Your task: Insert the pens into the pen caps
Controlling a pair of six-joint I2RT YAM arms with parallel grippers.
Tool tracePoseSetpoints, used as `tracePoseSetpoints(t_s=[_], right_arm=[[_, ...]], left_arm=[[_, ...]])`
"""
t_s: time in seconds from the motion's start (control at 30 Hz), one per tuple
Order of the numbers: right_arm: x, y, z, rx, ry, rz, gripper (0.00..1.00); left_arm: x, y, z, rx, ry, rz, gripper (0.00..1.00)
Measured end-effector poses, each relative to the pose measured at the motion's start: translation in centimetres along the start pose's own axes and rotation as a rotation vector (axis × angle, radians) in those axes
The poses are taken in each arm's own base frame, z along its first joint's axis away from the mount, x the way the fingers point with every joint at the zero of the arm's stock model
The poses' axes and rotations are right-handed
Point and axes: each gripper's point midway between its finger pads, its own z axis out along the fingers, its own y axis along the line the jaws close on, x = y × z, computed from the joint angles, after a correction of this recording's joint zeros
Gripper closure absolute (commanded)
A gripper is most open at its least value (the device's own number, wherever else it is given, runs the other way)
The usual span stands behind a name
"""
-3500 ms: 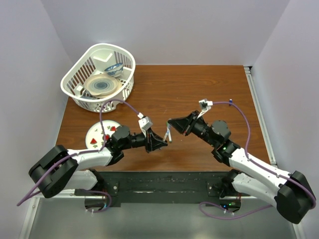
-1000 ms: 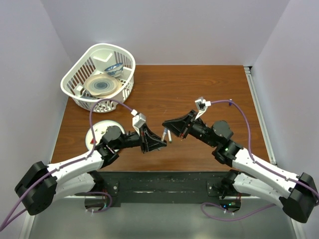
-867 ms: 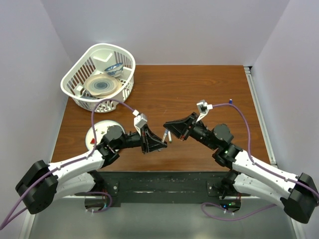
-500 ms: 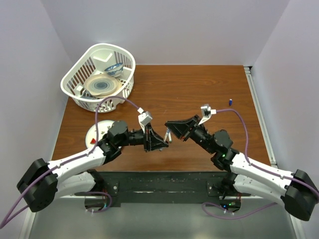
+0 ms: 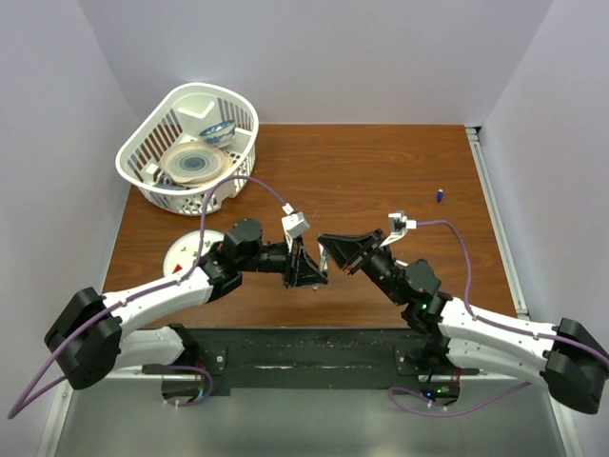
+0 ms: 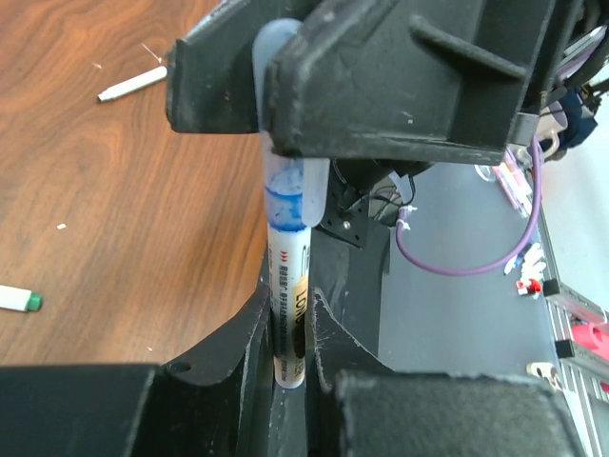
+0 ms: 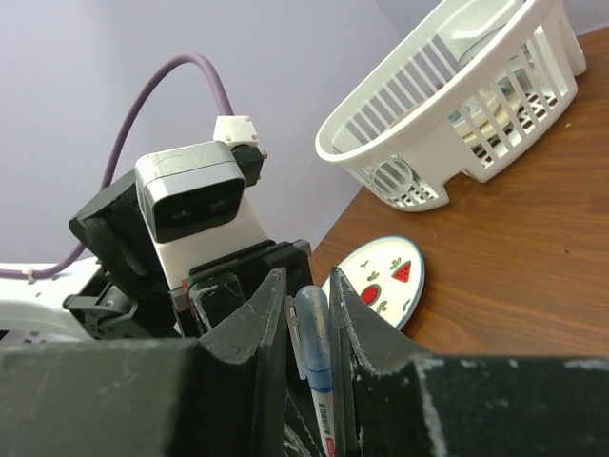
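pen (image 6: 288, 305) | left fingers (image 6: 243, 357) clamped on it | right fingers (image 6: 400, 86) clamped on blue cap (image 6: 290, 195) | arms (image 5: 171, 290) tip-to-tip

We see a white pen (image 6: 288, 314) with black and orange print under a see-through, blue-tinged cap (image 6: 285, 190), a brown wood-grain table (image 5: 362, 162), a white slatted basket (image 7: 447, 124), a white plate (image 7: 385, 259) with red fruit motifs, and purple cables (image 6: 457, 273).

Basket (image 5: 190, 143) far left on table (image 5: 381, 162), plate (image 5: 183, 257) before it, pen cap (image 5: 441, 195) far right.
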Motion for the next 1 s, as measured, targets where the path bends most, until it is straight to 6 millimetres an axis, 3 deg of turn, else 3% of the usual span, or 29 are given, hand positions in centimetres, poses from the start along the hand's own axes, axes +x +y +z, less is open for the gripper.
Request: tracePoseSetpoints(t_s=[0.2,0.47,1.0], right_arm=[[0.3,0.2,-0.5,0.051,0.028,-0.025,1.0],[-0.4,0.7,-0.9,0.079,0.042,-0.061,1.0],[1.2,-1.5,-0.1,0.142,0.056,-0.098,1.0]], left_arm=[[0.4,-0.2,0.0,0.007,0.015,-0.002,1.0],[-0.6,-0.6,-0.2,0.016,-0.004,0.042,1.0],[0.0,2.8,-1.2,0.038,0.05,-0.019,1.0]])
